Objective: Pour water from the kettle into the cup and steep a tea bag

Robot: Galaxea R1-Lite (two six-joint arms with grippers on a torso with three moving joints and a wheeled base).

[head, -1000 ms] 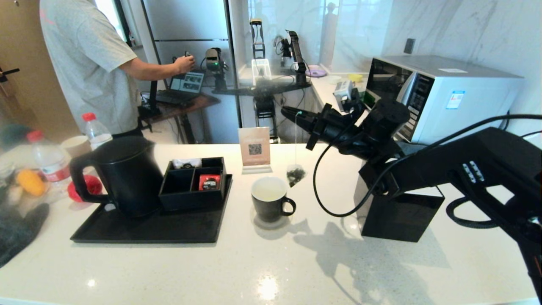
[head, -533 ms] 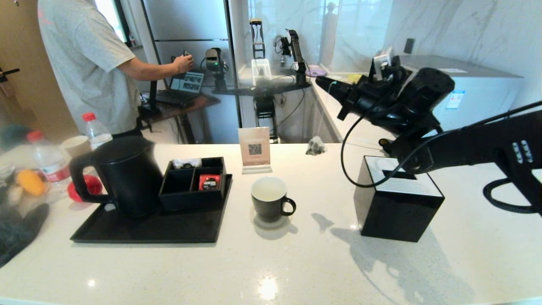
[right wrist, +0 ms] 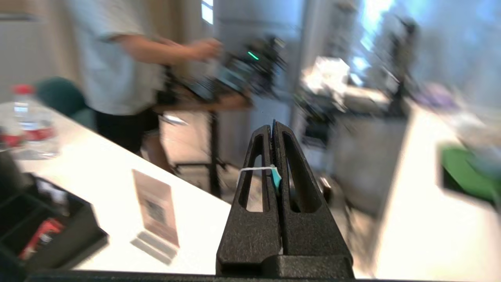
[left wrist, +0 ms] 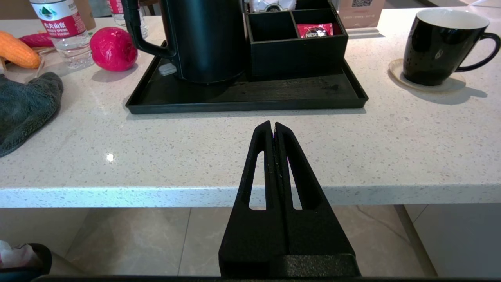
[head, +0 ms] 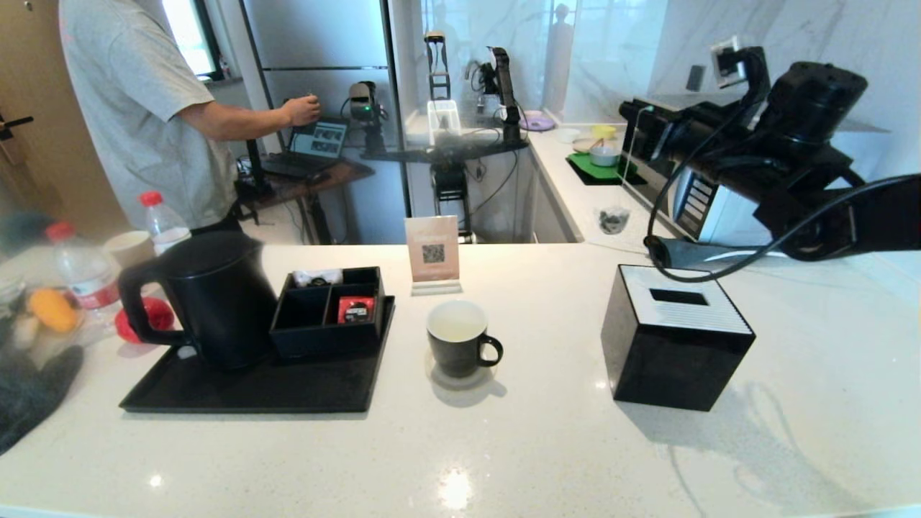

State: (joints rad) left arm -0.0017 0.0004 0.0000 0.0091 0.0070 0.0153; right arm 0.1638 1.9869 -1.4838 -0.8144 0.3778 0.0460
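While my right hand (head: 627, 109) pinches the tea bag's string, the tea bag (head: 613, 219) dangling beyond the bench's far edge, well apart from the cup (head: 457, 338), I should carry it over slowly, damping the swing.

One kettle (head: 209, 295), one mug (head: 457, 338), one tea bag (head: 613, 219) and one tray (head: 252, 388) are in sight. There are two water bottles (head: 80, 277), one organizer (head: 327, 309), one tissue box (head: 676, 338) and one sign (head: 432, 253). Two grippers (left wrist: 273, 129) show.
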